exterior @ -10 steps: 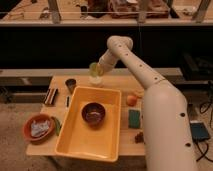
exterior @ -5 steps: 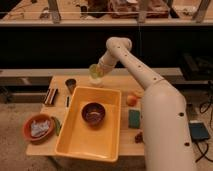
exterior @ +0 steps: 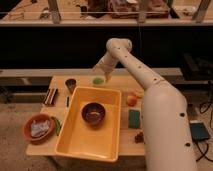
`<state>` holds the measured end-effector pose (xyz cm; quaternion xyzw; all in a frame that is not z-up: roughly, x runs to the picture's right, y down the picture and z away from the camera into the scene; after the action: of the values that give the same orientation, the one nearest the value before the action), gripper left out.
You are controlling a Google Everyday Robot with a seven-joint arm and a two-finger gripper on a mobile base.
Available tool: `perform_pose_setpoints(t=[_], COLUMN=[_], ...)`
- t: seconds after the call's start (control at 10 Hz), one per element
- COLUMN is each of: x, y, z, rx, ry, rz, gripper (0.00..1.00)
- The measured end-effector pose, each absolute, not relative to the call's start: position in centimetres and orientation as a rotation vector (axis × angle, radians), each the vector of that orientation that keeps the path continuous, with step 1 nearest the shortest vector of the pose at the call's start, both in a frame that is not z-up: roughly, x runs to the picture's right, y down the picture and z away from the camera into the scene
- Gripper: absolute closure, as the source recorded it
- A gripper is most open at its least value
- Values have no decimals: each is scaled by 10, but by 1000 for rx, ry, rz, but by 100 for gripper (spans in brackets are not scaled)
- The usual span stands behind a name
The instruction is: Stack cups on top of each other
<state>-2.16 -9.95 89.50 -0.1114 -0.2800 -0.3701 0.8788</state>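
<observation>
**A:** How far along is the stacking, going by the camera view?

**B:** I'd say one step in. My gripper (exterior: 103, 71) hangs over the far side of the table (exterior: 122, 84), just above the green cup (exterior: 98, 80). That cup stands close behind the back rim of the yellow tray (exterior: 75, 145). The gripper is released, but I cannot tell whether it touches the cup.

**A:** And the other cups?

**B:** The dark cup (exterior: 70, 84) stands alone, further left in my view and apart from the green cup, with nothing on top of it. I can make out the white cup as a pale rim around the green cup. The green cup looks stacked into it. So I judge that at least the dark cup is left to stack.

**A:** What's in the containers?

**B:** The yellow tray holds one wide brown bowl (exterior: 93, 113), upright and about in the tray's middle. I can't see whether anything is in it. The orange bowl (exterior: 26, 131) at the near left corner holds a crumpled pale cloth (exterior: 39, 127). No cup I can see is inside the tray. An orange fruit (exterior: 131, 100) and a green sponge (exterior: 134, 118) lie loose on the table on the tray's other side.
</observation>
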Motion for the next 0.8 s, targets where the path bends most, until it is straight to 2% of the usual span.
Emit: perform_pose_setpoints(t=[0.4,0.8], x=[-19,-16], y=[-97,-81], z=[900,922], rx=[-226,-213], ry=[-584,-602], rz=[-761,-798], gripper=[20,20])
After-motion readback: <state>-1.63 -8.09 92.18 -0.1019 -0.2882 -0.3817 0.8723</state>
